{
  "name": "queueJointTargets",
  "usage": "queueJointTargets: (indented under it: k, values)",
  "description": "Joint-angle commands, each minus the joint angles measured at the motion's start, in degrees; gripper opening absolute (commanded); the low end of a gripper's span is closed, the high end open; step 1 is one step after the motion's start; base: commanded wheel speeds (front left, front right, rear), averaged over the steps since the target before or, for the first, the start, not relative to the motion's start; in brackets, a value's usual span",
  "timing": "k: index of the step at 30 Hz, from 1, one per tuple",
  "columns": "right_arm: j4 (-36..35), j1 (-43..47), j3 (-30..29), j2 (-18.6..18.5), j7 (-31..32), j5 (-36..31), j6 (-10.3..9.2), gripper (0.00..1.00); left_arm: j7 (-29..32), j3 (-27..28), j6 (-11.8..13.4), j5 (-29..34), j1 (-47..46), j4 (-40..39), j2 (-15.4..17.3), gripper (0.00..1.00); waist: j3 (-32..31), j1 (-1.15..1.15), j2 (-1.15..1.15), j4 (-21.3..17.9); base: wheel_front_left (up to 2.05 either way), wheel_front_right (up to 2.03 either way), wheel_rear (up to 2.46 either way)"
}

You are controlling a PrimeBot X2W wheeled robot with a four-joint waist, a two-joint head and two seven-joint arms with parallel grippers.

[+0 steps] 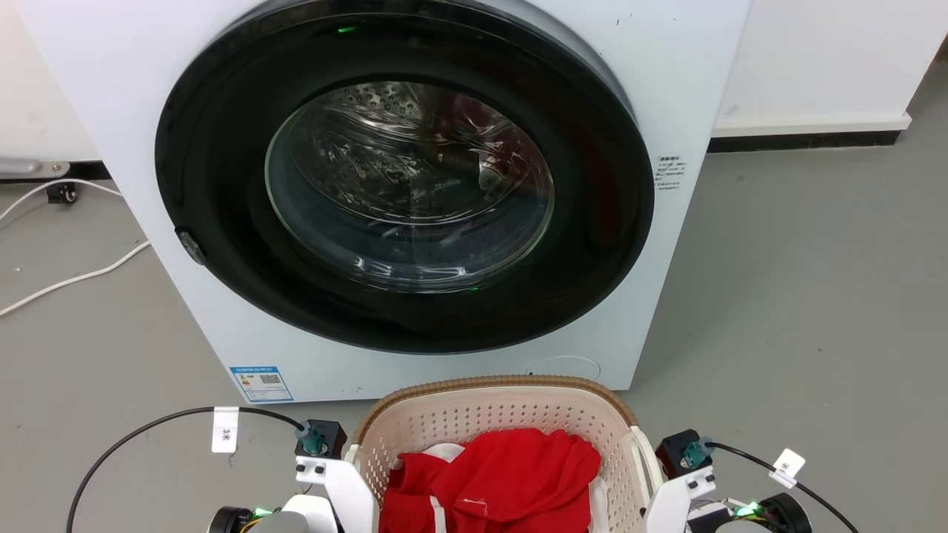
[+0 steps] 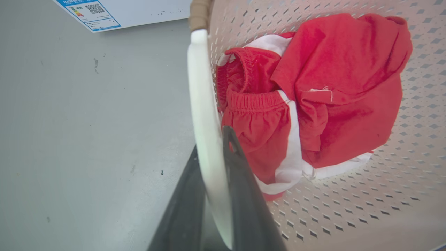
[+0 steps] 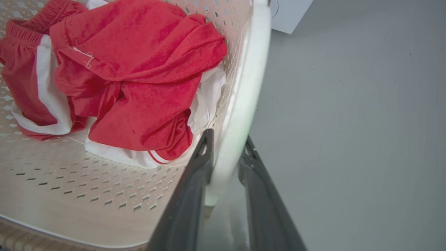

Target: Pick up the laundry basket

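Directly in front of the white front-loading washing machine, at its foot, is the small cream-white perforated plastic laundry basket with a brown woven-look rim, holding a heap of red and white garments. The left gripper has its dark fingers closed narrowly on the basket's left white loop handle, and the right gripper pinches the right handle likewise. As I judge it, the lift calls for both arms to rise together and level, clear of the machine's front, so the thin handles neither slip nor tip the load. The basket's end farthest from the machine is cut off, and its underside is hidden, so I cannot tell whether it is resting on the grey floor.
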Motion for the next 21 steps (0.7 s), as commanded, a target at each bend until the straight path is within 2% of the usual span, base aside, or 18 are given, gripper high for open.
queueJointTargets:
  k: [1, 21]
  values:
    - [-0.06, 0.71, 0.48, 0.00, -0.09, 0.17, 0.14, 0.00, -0.19, -0.49, -0.23, -0.24, 0.39, -0.47, 0.00, 0.00, -0.01, 0.00, 0.00, 0.01, 0.00, 0.00, 0.00]
    - [0.04, 0.32, 2.75, -0.19, -0.21, 2.22, 0.13, 0.00, -1.10, -5.94, -0.23, -6.21, -0.46, 0.42, 0.99, 0.00, -0.07, 0.00, 0.00, -0.18, 0.00, 0.00, 0.00]
